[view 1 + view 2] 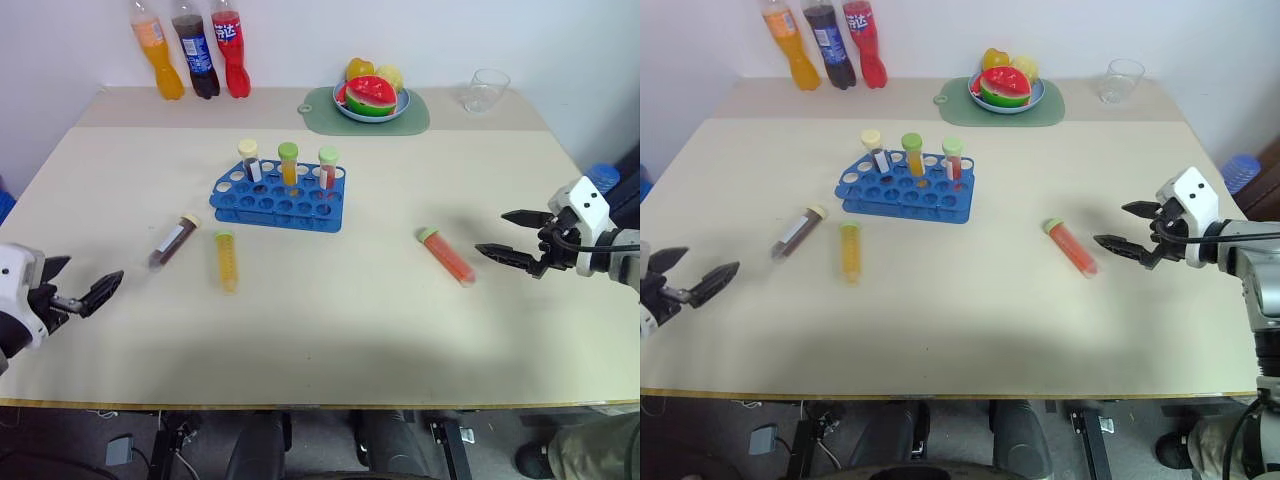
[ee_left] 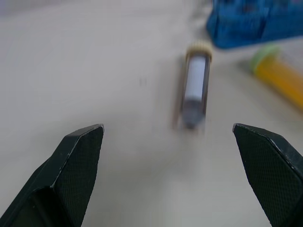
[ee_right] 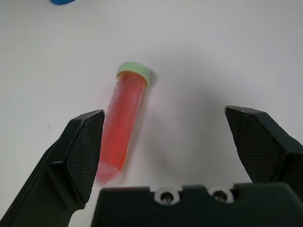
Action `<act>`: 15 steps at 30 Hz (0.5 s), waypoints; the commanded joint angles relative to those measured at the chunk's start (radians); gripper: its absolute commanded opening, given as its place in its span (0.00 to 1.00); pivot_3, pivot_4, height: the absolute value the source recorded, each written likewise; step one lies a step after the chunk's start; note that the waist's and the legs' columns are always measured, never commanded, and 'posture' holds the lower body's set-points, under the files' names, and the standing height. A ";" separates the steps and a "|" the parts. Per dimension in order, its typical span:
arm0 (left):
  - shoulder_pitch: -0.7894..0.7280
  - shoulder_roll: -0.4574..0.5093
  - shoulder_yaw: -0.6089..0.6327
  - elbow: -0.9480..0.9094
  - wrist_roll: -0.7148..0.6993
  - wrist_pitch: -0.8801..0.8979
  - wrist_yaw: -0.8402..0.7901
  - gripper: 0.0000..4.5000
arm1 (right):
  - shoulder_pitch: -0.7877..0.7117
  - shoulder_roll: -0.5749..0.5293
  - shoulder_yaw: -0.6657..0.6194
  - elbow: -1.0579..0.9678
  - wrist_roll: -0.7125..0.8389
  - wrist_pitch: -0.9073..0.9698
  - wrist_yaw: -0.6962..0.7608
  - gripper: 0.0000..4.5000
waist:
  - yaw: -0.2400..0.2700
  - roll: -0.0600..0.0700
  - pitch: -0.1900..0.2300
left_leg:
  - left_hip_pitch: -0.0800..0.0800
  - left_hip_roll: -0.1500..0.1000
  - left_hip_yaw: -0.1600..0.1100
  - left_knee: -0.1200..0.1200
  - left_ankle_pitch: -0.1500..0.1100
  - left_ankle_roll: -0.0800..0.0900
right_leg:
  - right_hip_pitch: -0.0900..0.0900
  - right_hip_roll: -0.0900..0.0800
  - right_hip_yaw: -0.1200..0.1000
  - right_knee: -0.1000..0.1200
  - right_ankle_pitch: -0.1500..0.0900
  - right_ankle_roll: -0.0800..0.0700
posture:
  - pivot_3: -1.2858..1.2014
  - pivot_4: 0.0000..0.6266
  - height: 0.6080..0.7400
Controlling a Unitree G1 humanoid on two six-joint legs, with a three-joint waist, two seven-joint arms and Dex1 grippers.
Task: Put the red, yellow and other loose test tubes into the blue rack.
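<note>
Our left pincer (image 1: 85,287) hangs wide open and empty near the table's (image 1: 320,350) left edge, short of the dark maroon, cream-capped clear plastic tube (image 1: 174,240); beside that lies the yellow-orange, green-capped tube (image 1: 227,261), both just in front of the bright blue plastic rack (image 1: 278,199). Our right pincer (image 1: 512,238), also spread and empty, faces the red, green-capped tube (image 1: 446,255); we should straddle its middle before closing.
</note>
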 commanded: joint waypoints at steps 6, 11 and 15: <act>-0.172 -0.023 -0.216 -0.093 -0.053 0.021 0.016 1.00 | -0.078 -0.037 0.032 -0.183 0.032 0.254 -0.040 1.00 | 0.000 0.000 0.000 | 0.000 0.000 0.000 0.000 0.000 0.000 | 0.000 0.000 0.000 0.000 0.000 0.000 | 0.52 0.24 0.95; -0.263 -0.038 -0.409 -0.129 -0.066 0.028 -0.032 1.00 | -0.274 0.009 0.227 -0.172 0.011 0.617 -0.105 1.00 | -0.006 0.000 0.000 | 0.000 0.000 0.000 0.000 0.000 0.000 | 0.000 0.000 0.000 0.001 0.000 0.000 | 0.52 0.24 0.95; -0.291 -0.056 -0.555 -0.183 -0.060 0.023 -0.070 1.00 | -0.421 0.075 0.383 -0.091 -0.031 0.736 -0.129 1.00 | -0.004 0.001 0.000 | 0.000 0.000 -0.001 0.000 0.000 0.000 | -0.001 0.001 0.000 0.000 0.000 0.000 | 0.52 0.24 0.95</act>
